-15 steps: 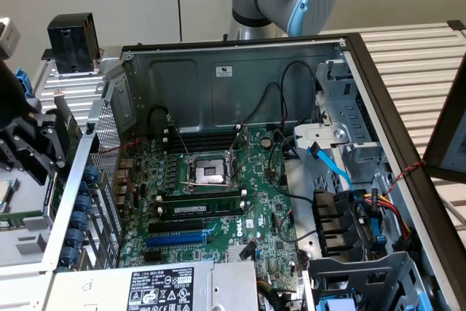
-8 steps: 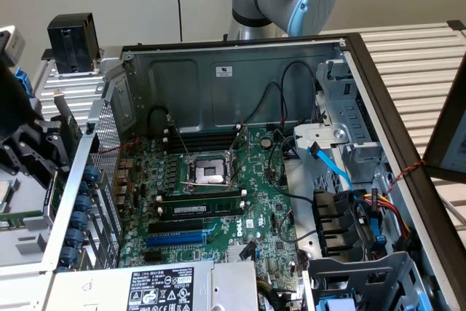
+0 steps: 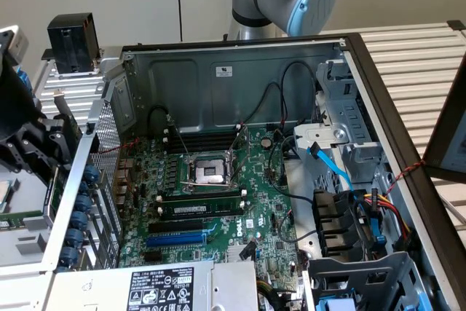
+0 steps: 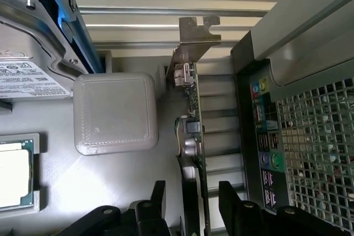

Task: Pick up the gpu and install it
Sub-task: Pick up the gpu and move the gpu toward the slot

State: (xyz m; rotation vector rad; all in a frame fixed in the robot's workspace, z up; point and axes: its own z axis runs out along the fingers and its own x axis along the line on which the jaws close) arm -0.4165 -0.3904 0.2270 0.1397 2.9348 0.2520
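Card: you have the gpu point(image 4: 196, 136) standing on its edge outside the case, between a pale grey block point(image 4: 115, 113) and the case's rear port panel point(image 4: 265, 142). Its metal end bracket point(image 4: 194, 40) is at the end far from the fingers.
Place: this spot is at the far left of the exterior view, beyond the case wall. The motherboard point(image 3: 218, 194) fills the middle of that frame, well apart.
Handling: it is probably light and stiff, but fragile (bare solder and small parts on a thin board). The smooth plastic may slip under hard pads.
Where to hold: judge for the two flat faces, squarely across the thickness. Keep off the bracket's ports and the contact edge.
Gripper: the gripper point(image 4: 193, 200) is spread wide, one finger point(image 4: 159, 194) on each side of the card.
Contact: the fingers straddle the card and grasp nothing. Gaps appear on both sides, though you cannot confirm this low down.
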